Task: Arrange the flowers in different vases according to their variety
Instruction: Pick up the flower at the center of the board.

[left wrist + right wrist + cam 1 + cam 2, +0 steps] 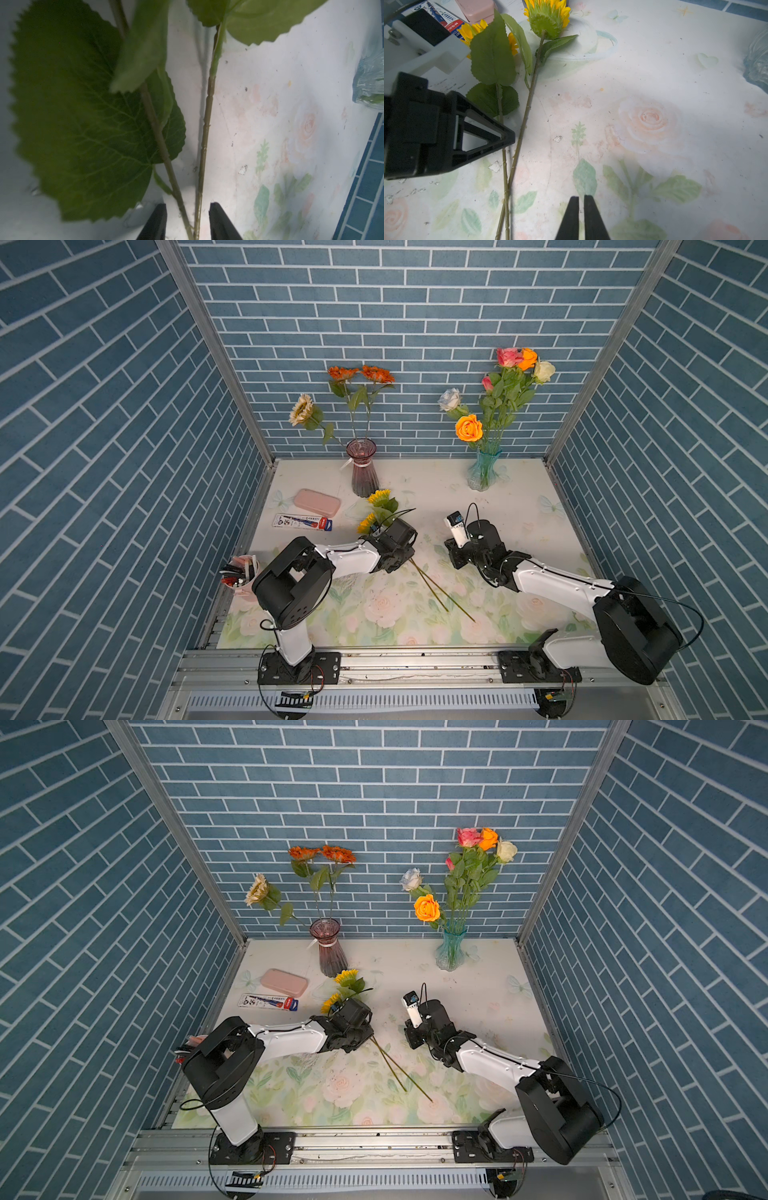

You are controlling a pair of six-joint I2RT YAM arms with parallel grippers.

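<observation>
**A:** What does the left end effector (188,220) show?

**B:** It is lowered over two yellow sunflowers (379,499) that lie flat on the surface (519,506). Both stems (205,128) pass between its fingers (158,222). A gap shows on each side, so it is released, with nothing gripped yet.

**A:** Why straddle them at that spot?

**B:** The stems run closest together right at the fingertips, so one pinch could probably take both. A broad leaf (83,124) sits just beyond the tips. Gripping below it seems meant to keep the foliage out of the grip.

**A:** And the right end effector (581,207)?

**B:** Its fingers are drawn almost together on nothing. It hangs over bare surface, close beside the left one, and I judge it parked clear of the pick.

**A:** Where should the pair go?

**B:** The purple vase (363,472) stands beyond the left end effector, just past the yellow heads. It holds orange (377,374) and cream blooms of the same kind. The blue vase (482,472), beyond the right end effector, holds the roses (469,428). So the purple one is the likely target.

**A:** Any risk?

**B:** With the grip this far down the stems, the heads may droop when lifted.
</observation>
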